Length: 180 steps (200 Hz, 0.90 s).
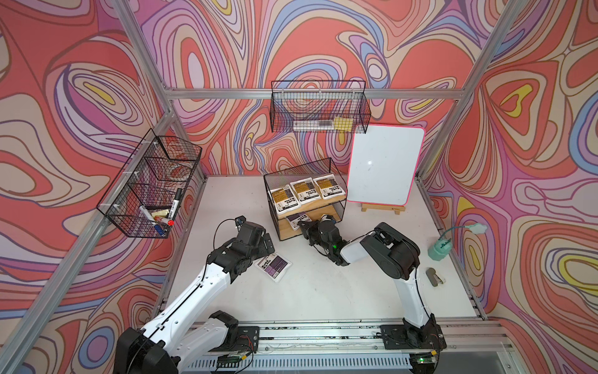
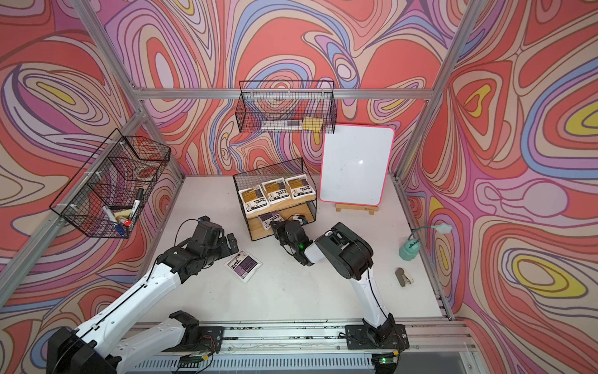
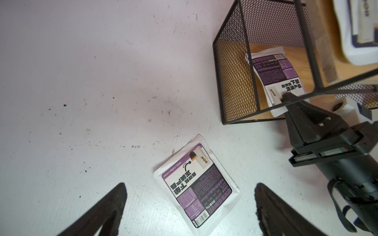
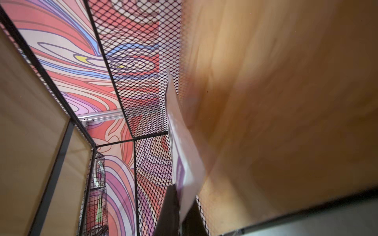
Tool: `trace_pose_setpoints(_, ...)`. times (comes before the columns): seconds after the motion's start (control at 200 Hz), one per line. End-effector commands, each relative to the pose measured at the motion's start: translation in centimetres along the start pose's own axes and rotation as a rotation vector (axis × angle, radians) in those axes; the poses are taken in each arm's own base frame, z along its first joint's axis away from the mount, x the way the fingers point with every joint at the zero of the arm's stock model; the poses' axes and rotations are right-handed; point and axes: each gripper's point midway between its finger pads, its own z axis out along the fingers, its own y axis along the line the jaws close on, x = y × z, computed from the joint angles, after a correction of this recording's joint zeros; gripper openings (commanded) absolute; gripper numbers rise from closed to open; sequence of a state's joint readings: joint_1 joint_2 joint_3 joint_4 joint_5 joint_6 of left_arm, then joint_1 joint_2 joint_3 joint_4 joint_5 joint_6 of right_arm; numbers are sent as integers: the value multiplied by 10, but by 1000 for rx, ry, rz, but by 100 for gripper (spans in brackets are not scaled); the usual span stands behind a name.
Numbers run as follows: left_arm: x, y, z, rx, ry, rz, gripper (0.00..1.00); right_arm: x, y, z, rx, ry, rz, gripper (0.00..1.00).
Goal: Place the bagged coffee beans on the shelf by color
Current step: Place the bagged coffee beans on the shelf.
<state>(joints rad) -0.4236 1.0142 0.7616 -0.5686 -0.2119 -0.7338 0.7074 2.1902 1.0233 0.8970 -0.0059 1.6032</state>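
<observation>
Swirl-patterned red walls (image 1: 323, 42) enclose a white tabletop (image 1: 323, 298).

The shelf (image 1: 271, 213) stands at the table (image 1: 323, 291) rear centre, with the whiteboard (image 1: 385, 168) just to its right. On its upper board (image 1: 310, 206), three pouches (image 1: 305, 191) lie side by side. On its lower board (image 1: 286, 231) lies a fourth pouch (image 1: 299, 219) (toward the left end). A fifth pouch (image 1: 273, 266) lies on the table before the shelf, leftward.

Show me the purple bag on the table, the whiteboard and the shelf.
Purple bag (image 1: 273, 266): in a top view, middle of its label.
Whiteboard (image 1: 385, 168): in a top view, middle of its face.
Shelf (image 1: 287, 231): in a top view, bare lower board.
</observation>
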Motion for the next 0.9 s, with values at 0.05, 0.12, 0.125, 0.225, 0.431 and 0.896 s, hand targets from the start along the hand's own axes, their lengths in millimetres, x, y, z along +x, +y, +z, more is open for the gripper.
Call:
trace_pose_setpoints(0.05, 2, 5, -3, -1, -4, -15, 99, 3, -23, 14, 82, -23, 16, 0)
trace_pose_setpoints(0.12, 2, 6, -3, -1, -7, -17, 99, 6, -24, 19, 90, -22, 17, 0)
trace_pose_setpoints(0.125, 2, 6, -4, -1, -7, -17, 99, 7, -24, 19, 90, -22, 17, 0)
trace_pose_setpoints(0.225, 3, 7, -4, 0, -8, -19, 99, 12, -27, 26, 96, -12, 25, 0)
trace_pose_setpoints(0.431, 4, 8, -4, -2, -8, -18, 99, 16, -31, 31, 106, -5, 32, 11)
trace_pose_setpoints(0.896, 8, 10, -3, -1, -5, -21, 99, 34, -20, 26, 102, 40, -7, 55)
